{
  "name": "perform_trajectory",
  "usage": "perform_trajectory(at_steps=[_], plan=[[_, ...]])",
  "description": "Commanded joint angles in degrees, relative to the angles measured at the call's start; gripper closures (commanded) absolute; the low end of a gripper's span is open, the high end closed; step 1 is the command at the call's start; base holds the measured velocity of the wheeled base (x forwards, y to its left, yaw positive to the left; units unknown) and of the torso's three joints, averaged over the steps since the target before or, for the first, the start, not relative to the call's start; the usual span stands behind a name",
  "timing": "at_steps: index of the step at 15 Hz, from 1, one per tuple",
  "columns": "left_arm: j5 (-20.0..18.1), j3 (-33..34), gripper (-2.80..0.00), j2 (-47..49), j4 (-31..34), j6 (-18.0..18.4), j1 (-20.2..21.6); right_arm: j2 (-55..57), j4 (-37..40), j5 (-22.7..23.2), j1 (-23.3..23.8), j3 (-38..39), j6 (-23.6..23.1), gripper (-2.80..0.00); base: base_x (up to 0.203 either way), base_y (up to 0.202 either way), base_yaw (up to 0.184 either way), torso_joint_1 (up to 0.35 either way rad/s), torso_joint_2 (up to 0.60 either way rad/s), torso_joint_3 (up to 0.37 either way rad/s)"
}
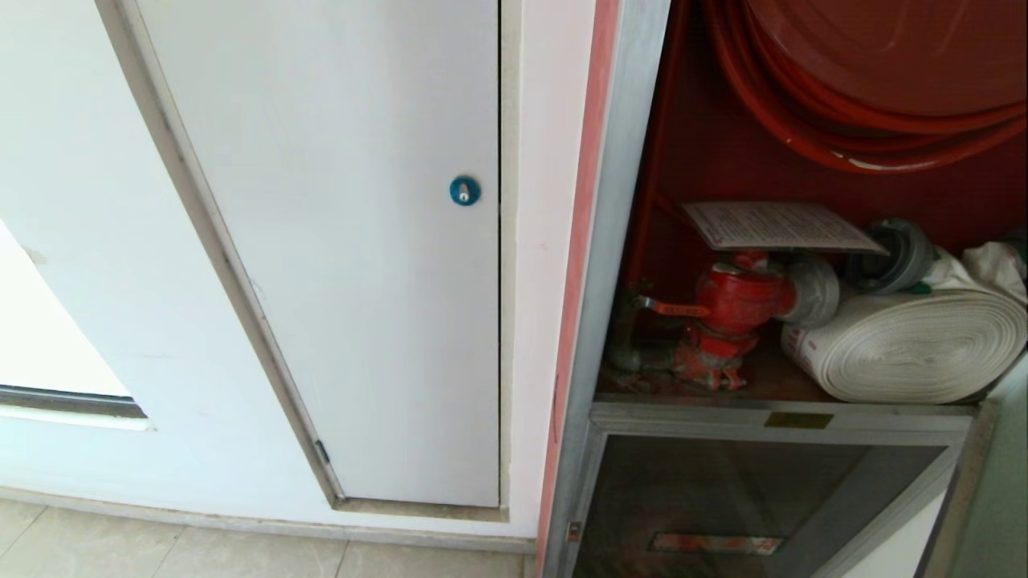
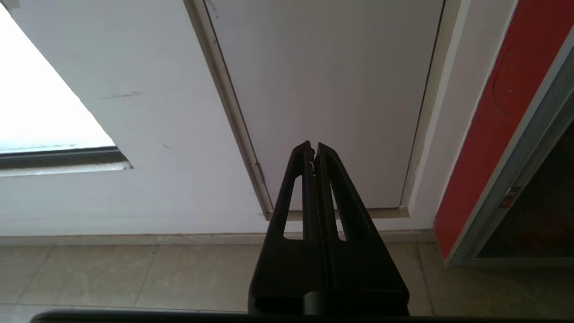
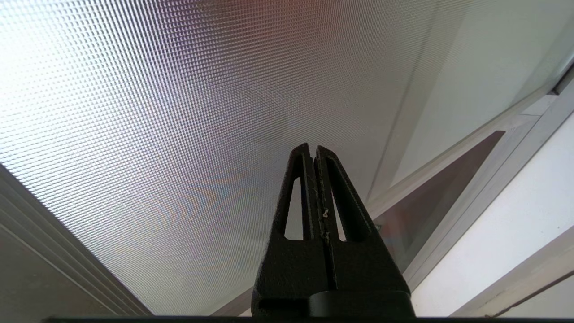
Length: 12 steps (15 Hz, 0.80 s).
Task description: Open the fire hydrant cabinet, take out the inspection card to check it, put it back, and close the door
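Note:
The fire hydrant cabinet (image 1: 622,241) stands open on the right, red inside. The inspection card (image 1: 779,225), a white printed sheet, lies flat on top of the red valve (image 1: 731,305), beside the white rolled hose (image 1: 907,345) and under the red hose reel (image 1: 867,80). A silver-framed edge at the far right looks like the swung-out door (image 1: 992,482). Neither gripper shows in the head view. My left gripper (image 2: 313,146) is shut and empty, low before the white wall panel. My right gripper (image 3: 312,148) is shut and empty, close to a dimpled pane (image 3: 179,134) in a silver frame.
A white panel with a round blue lock (image 1: 464,190) fills the wall left of the cabinet. Below the open compartment sits a smaller glass panel (image 1: 747,498) with a red label. Beige floor tiles (image 2: 134,278) run along the wall's foot. A bright opening (image 1: 48,337) lies far left.

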State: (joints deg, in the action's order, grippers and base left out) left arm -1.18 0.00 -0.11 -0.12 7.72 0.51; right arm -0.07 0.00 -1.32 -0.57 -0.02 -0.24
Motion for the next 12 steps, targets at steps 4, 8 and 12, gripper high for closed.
perform_trajectory(at_steps=[4,8,12], plan=[[-0.14,0.09,0.0,0.11,0.2,-2.69,-0.03,-0.1,0.0,0.0,-0.04,0.02,-0.02,0.0,0.0,0.0,0.0,0.0,0.0,0.0],[-0.23,0.09,0.0,0.11,0.12,-3.67,-0.05,-0.1,0.0,0.0,-0.01,0.02,-0.02,0.0,0.0,0.0,0.0,0.0,0.0,0.0],[-0.2,0.09,0.0,0.11,0.12,-3.58,-0.07,-0.1,0.0,0.0,0.02,0.02,-0.02,0.0,0.0,0.0,0.0,0.0,0.0,0.0]])
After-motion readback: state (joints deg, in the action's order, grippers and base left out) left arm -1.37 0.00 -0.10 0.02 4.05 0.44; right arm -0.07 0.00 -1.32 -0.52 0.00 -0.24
